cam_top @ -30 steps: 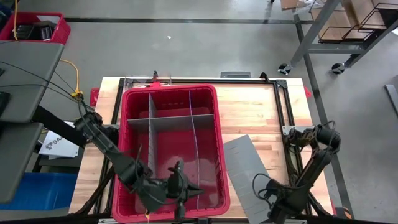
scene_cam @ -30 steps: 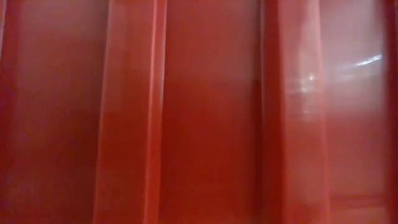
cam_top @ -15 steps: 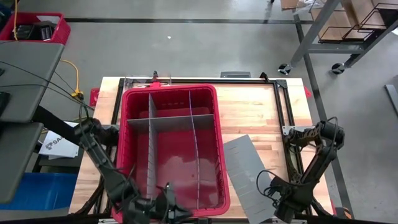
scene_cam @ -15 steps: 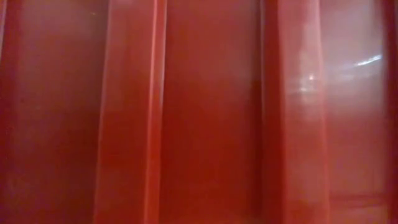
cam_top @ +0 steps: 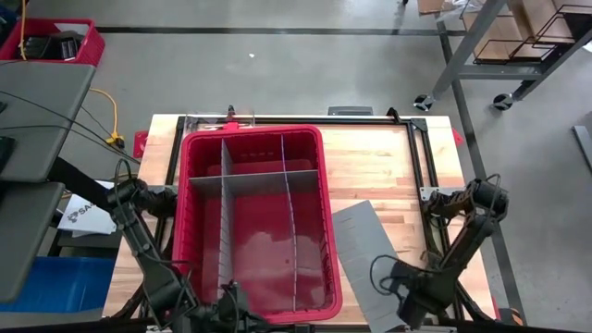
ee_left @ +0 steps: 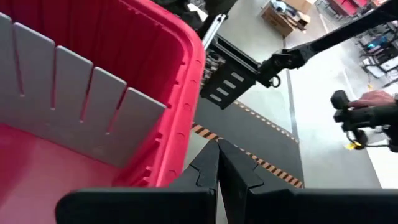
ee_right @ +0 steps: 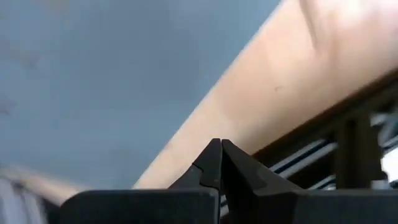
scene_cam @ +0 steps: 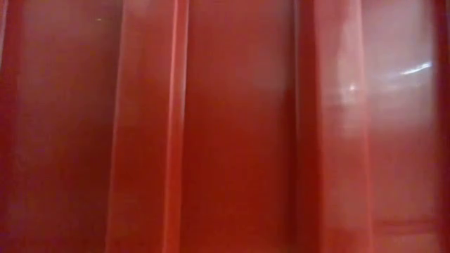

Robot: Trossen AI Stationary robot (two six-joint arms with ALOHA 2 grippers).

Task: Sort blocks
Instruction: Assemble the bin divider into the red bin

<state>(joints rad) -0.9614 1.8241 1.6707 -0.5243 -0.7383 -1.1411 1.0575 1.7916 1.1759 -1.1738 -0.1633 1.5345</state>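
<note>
**Both pincers pinched tight, not a block in sight**

Looking down on the desk (cam_top: pixel 388 166), the big red bin (cam_top: pixel 254 139) takes up the left-centre, and grey divider sheets (cam_top: pixel 252 181) cut it into compartments: 2 long ones running 12 to 6, 1 crossing 9 to 3. Red floor shows in every compartment, and I can't spot a single block anywhere, in the bin or on the wood.

Left pincer (ee_left: pixel 217 163) sits at about 7 o'clock, right at the bin's near rim by its outer corner. Its 2 fingers (ee_left: pixel 205 167) are pressed tip to tip with nothing between them. Past them you see the red wall and a slotted grey divider inside.

Right pincer (ee_right: pixel 221 163) is down at 5 o'clock near the desk's front edge, beside a loose grey sheet (cam_top: pixel 363 250) lying flat on the wood just right of the bin. It too is fully closed and empty, with grey sheet and pale wood behind its tips.

The low camera shows only ribbed red plastic wall, filling everything.
</note>
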